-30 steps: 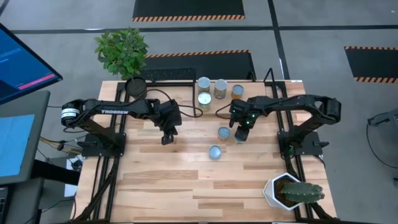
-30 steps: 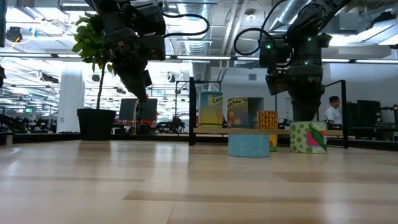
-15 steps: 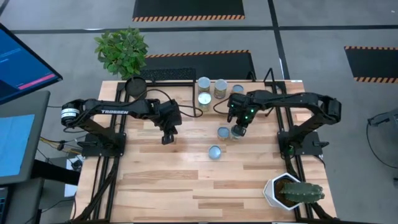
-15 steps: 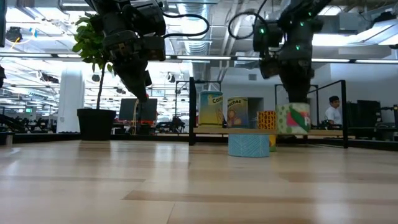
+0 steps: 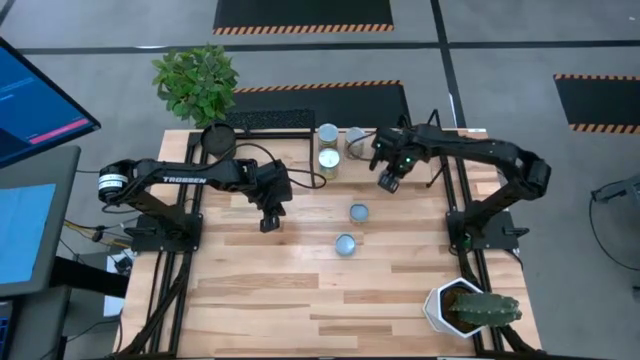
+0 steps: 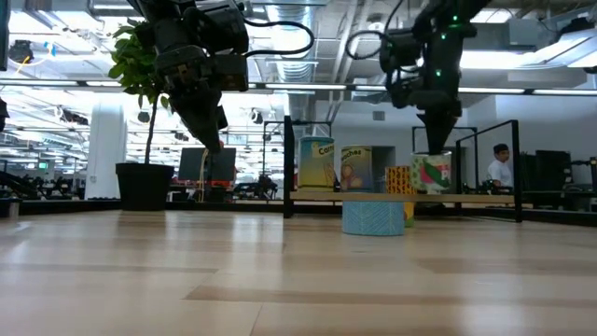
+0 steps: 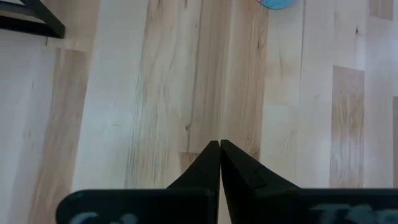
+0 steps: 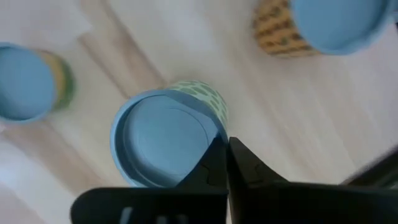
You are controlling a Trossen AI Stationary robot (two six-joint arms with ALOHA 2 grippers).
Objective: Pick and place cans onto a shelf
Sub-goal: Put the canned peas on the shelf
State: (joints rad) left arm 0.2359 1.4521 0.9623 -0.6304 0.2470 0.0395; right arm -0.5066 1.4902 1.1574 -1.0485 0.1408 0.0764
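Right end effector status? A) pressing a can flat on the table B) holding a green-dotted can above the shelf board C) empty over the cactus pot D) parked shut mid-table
B: in the low view the right end effector grips the green-dotted can just over the shelf board.

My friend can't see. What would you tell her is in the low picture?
The right gripper holds a small green-dotted tin can right at the wooden board of the low black-rod shelf. Three more cans stand there, a blue-patterned can sits in front, and the shut left gripper hangs aside.
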